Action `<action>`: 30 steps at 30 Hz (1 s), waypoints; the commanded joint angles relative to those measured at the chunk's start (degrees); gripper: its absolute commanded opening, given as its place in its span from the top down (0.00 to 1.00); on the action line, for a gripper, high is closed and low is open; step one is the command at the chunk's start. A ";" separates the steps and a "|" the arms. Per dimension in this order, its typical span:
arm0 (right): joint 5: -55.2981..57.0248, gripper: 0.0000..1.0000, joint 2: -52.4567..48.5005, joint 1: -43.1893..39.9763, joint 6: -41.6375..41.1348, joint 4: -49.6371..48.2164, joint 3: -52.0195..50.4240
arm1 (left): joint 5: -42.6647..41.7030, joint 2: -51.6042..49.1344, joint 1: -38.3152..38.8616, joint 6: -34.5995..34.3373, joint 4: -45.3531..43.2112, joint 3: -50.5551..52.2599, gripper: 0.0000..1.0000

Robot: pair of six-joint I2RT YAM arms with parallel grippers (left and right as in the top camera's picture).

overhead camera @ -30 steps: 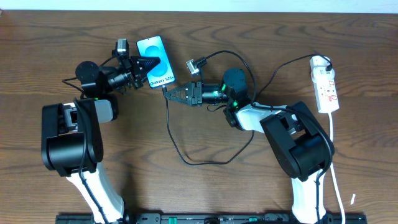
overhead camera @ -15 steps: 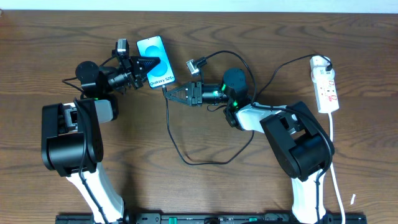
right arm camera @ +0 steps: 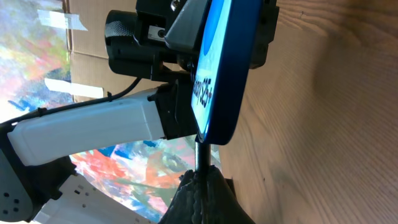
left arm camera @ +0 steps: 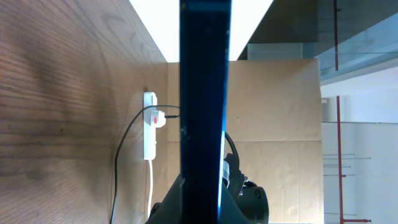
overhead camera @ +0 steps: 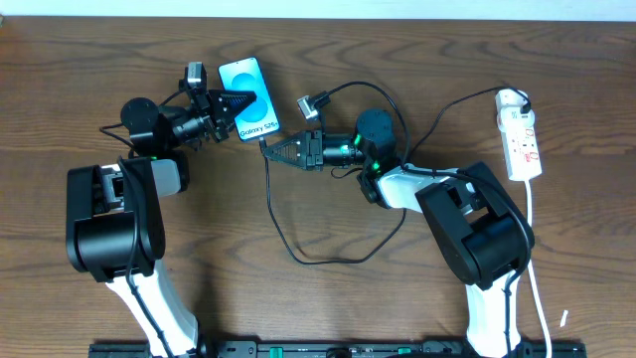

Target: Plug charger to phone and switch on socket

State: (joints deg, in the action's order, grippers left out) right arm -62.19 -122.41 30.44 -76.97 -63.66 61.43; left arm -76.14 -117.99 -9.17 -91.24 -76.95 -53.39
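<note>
The phone (overhead camera: pixel 243 75) with its blue-and-white screen is held flat above the table in my left gripper (overhead camera: pixel 243 101), which is shut on it. In the left wrist view the phone (left arm camera: pixel 205 93) is a dark vertical bar between the fingers. My right gripper (overhead camera: pixel 266 149) is shut on the charger's connector tip (right arm camera: pixel 202 152), which meets the phone's bottom edge (right arm camera: pixel 214 134). The black charger cable (overhead camera: pixel 298 257) loops over the table in front. The white socket strip (overhead camera: pixel 522 134) lies at the far right, apart from both grippers.
The cable's other end is plugged into the socket strip. A white lead (overhead camera: pixel 534 229) runs from the strip toward the front edge. The strip also shows far off in the left wrist view (left arm camera: pixel 149 124).
</note>
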 commanded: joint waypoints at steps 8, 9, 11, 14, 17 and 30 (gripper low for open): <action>0.55 0.99 -0.24 -0.35 -0.33 0.02 0.39 | -0.39 0.72 -0.13 1.62 -0.74 -0.83 0.93; 0.57 0.99 -0.24 -0.35 -0.31 0.02 0.39 | -0.44 0.72 -0.13 1.62 -0.74 -0.83 0.93; 0.76 0.99 -0.22 -0.39 -0.31 0.00 0.37 | -0.74 0.72 -0.13 1.64 -0.72 -0.83 0.93; 1.66 0.99 -0.24 -0.39 -0.11 0.00 0.37 | -0.79 0.72 -0.13 1.81 -0.74 -0.83 0.93; 1.90 0.99 -0.22 -0.39 -0.11 -0.02 0.37 | -0.79 0.72 -0.13 1.84 -0.74 -0.83 0.93; 4.70 0.99 -0.24 -0.35 -0.42 0.55 0.37 | -0.98 0.72 -0.13 2.49 -0.74 -0.83 0.93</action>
State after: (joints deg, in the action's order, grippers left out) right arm -60.69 -122.41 30.46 -77.03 -63.83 61.43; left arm -75.83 -117.99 -9.28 -90.13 -76.95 -53.39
